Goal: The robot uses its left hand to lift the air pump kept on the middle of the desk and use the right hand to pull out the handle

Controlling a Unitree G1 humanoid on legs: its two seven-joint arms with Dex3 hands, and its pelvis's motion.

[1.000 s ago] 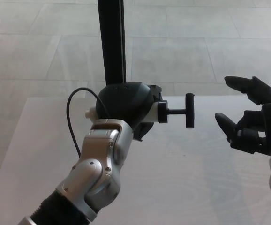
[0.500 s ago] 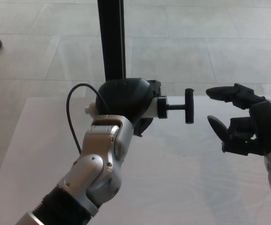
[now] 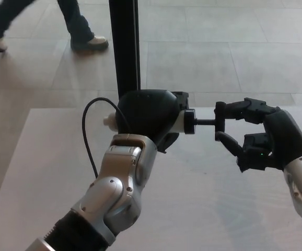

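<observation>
- Setting: pale tiled floor beyond a white desk; a black post stands at the desk's far edge. A person's legs cross the floor at top left, well apart from the work.
- Air pump: off the desk, held in the air above its middle, lying horizontal with the rod pointing to my right. Most of the body is hidden behind my hand; only the light collar, black cap and a white left end show. A thin black cable loops from my left hand to my forearm.
- Left hand: wrapped around the pump body, closed on it. I see the back of the hand only, so I cannot judge how firmly the fingers seat.
- Handle: T-bar at the end of a short exposed rod, not yet drawn out far.
- Right hand: fingers apart, thumb below and fingers above, bracketing the T-bar. It sits at the bar; whether it touches I cannot tell. Not closed on it.
- Risk 1: closing off-centre on the bar, so it slips out when I pull.
- Risk 2: pulling off the rod's axis, which would bind the rod or twist the pump in my left hand.
- Risk 3: left grip too loose, so the whole pump slides right instead of the handle extending.
- Risk 4: the cable on my left arm snagging.
</observation>
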